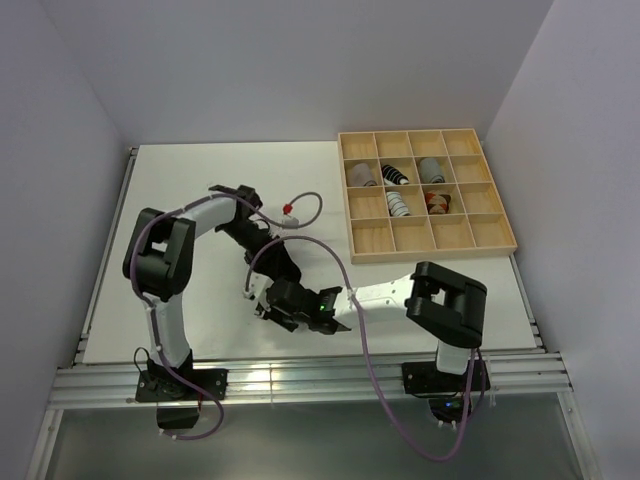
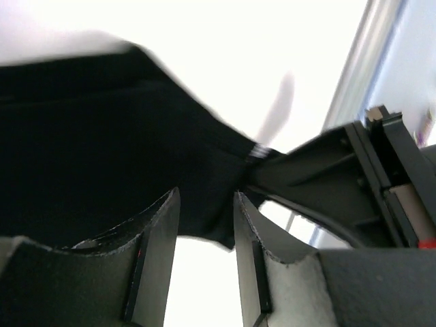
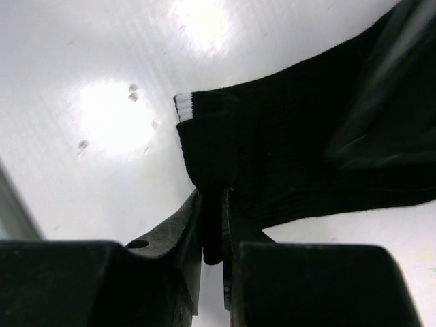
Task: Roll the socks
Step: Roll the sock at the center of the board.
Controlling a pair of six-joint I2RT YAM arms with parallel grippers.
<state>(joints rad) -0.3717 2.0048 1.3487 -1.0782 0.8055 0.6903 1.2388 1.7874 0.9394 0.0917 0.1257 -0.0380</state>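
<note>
A black sock [image 3: 286,157] with a white band at its cuff [image 3: 184,107] lies spread on the white table. My right gripper [image 3: 212,195] is shut on a fold at the sock's edge near that cuff. My left gripper [image 2: 206,199] is open, its fingertips standing either side of the edge of the same black sock [image 2: 102,150], with bare table showing between the fingers. From above, the left gripper [image 1: 268,258] and right gripper [image 1: 273,302] sit close together at mid-table and cover most of the sock.
A light wooden grid tray [image 1: 346,200] stands at the back right. It holds rolled socks: a black striped one [image 1: 394,174], a grey one [image 1: 430,168], a white striped one [image 1: 398,203] and a brown-orange one [image 1: 437,203]. Cables loop over the table's middle.
</note>
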